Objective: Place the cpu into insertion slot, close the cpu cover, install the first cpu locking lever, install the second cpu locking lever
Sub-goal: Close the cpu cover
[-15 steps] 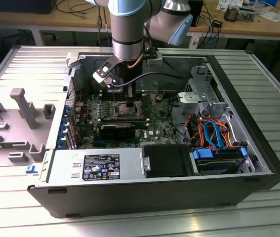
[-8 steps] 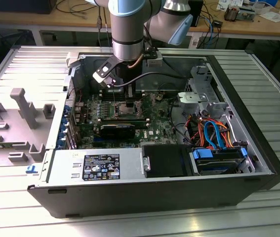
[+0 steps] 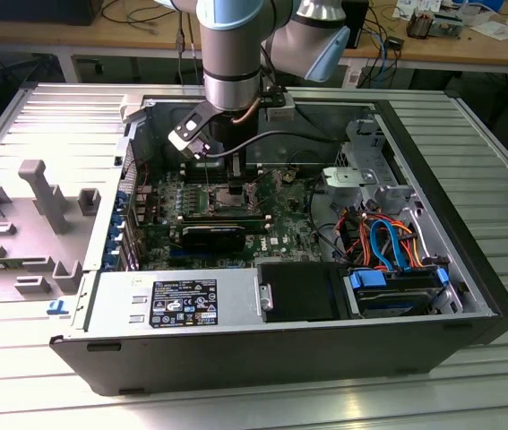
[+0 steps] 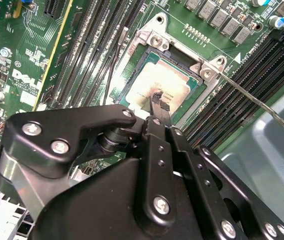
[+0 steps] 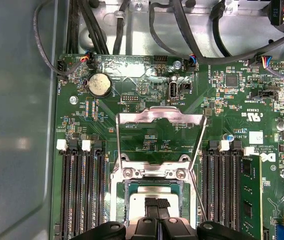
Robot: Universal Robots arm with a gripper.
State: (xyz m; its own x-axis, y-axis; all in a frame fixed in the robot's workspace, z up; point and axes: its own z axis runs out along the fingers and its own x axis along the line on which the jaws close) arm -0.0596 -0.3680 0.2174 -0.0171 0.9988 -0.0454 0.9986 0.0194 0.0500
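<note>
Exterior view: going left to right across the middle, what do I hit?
Grey fixture blocks → blue tabs on the case's left wall → insertion slot → silver drive cage → case's right wall.

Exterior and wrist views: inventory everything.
case: 1, dark grey, open on ribbed table
board: 1, green, inside case
slot: 1, silver-rimmed, mid-board
cpu: 1, silvery, seated in slot
cover: 1, silver, flipped open beside slot
levers: 2, silver, flanking slot
memory slots: several, black, both sides of slot
graphics card: 1, black, on board
power supply: 1, silver, nearest exterior camera
cables: several, orange and blue, exterior view's right
arm: 1, silver-blue, reaching into case
gripper: 1, black, fingers shut over cpu
</note>
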